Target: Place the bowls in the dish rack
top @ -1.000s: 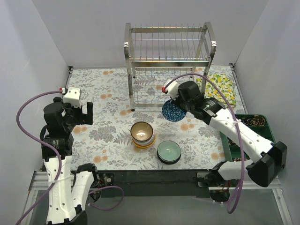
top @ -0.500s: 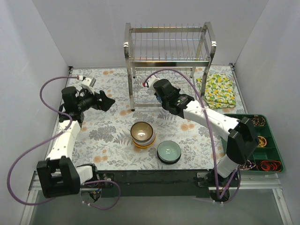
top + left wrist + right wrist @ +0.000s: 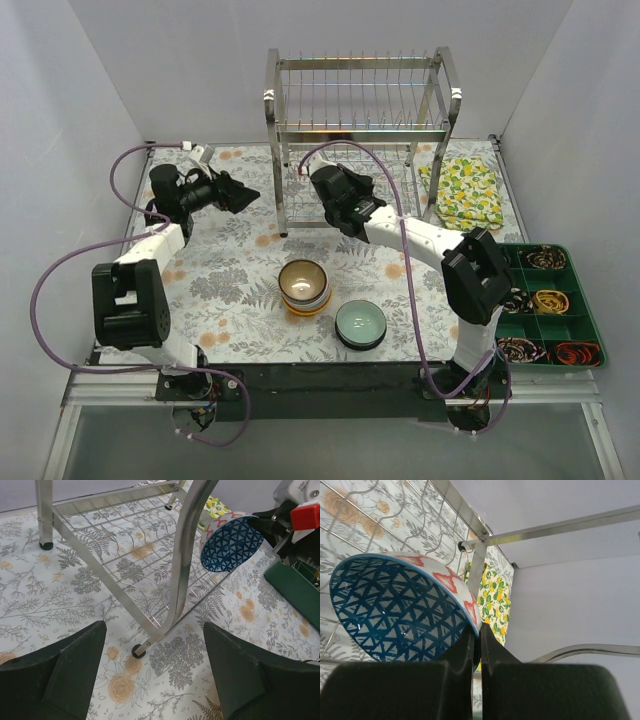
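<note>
Plain white walls stand at nine, twelve and three o'clock around a table spread with a grey-and-orange floral cloth, evenly lit.

A blue triangle lattice is seen inside the bowl, red marks on its white outside. The table cover is printed with grey ferns and orange flowers, the cloth with lemons.

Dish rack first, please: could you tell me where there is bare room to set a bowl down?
On the dish rack, the lower tier is bare beyond the blue-patterned bowl. The table is free left of the stacked bowls. Crowded: the rack's front, between left gripper and right gripper.
</note>
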